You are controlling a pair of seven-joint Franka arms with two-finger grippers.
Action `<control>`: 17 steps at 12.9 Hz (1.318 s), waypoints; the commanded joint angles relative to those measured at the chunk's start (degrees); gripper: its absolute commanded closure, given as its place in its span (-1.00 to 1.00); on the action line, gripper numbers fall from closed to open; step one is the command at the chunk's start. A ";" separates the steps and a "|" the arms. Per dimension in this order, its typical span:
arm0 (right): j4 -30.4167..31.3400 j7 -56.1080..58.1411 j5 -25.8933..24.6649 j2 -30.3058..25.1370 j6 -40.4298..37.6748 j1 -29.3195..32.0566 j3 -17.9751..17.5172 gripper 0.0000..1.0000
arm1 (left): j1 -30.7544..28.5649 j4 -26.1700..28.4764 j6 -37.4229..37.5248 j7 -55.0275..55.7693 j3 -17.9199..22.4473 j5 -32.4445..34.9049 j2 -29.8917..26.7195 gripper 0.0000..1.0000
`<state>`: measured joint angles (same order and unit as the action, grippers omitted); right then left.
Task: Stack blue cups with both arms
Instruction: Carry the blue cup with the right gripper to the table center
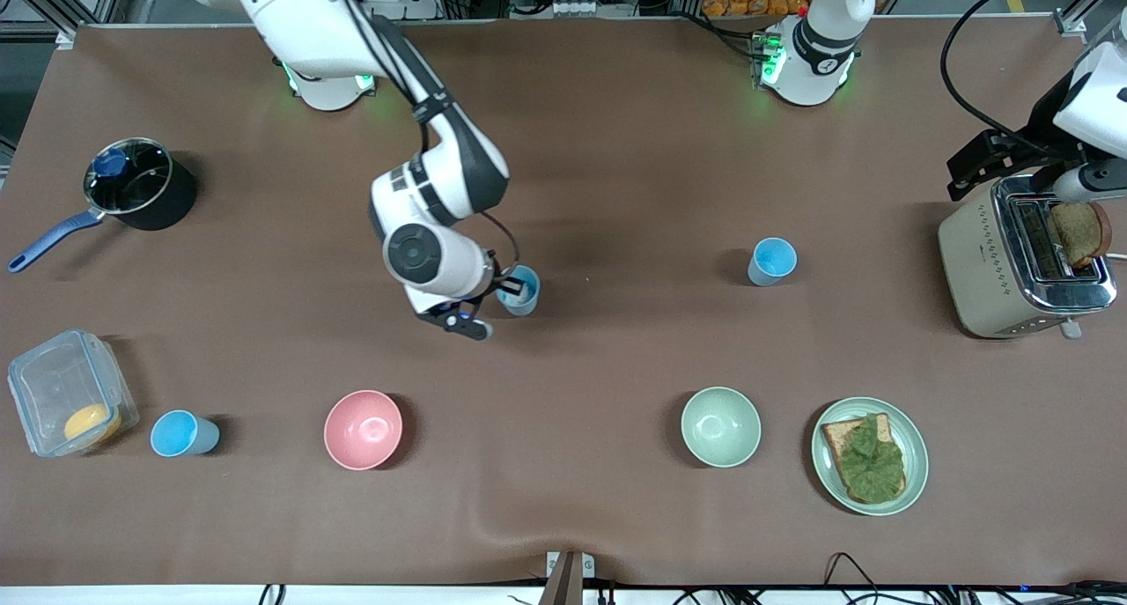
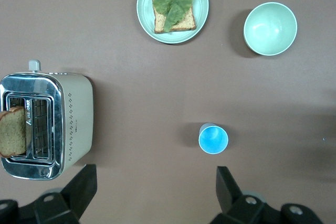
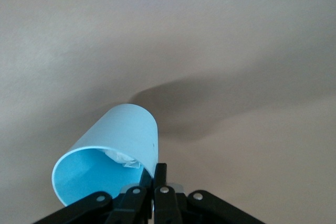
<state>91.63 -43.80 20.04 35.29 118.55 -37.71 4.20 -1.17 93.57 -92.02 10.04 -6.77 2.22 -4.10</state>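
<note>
The blue cup with the whitish patch inside sits at the middle of the desk, pinched at its rim by the right gripper, whose fingers are closed on the wall. In the right wrist view this cup looks tilted, mouth toward the camera and its long axis leaning away from the gripper; I cannot tell whether its base touches the desk.

The second blue cup stands upright toward the left arm's end of the desk, about level with the held one, well apart from it. The coming move does not seem to turn on that relation: the held cup would be set down upright near where it is. A third blue cup stands near the front camera, beside a clear lidded container.

The left gripper hangs high with its fingers spread wide, gripping nothing, and it waits. Its wrist view looks straight down on the second cup, the toaster, the plate of toast and the pale green bowl.

Only the front view shows all three cups together; only the right wrist view shows the grip and the tilt.
</note>
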 commanded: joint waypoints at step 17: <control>-14.11 19.43 -6.11 -3.64 -30.21 21.96 1.08 -1.00 | -0.41 10.61 -15.76 -1.60 -2.28 -3.72 3.84 -1.00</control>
<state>76.97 -28.47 17.85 33.36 90.49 -19.05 6.45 -0.95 96.78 -100.34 10.04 -8.34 -0.14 -0.19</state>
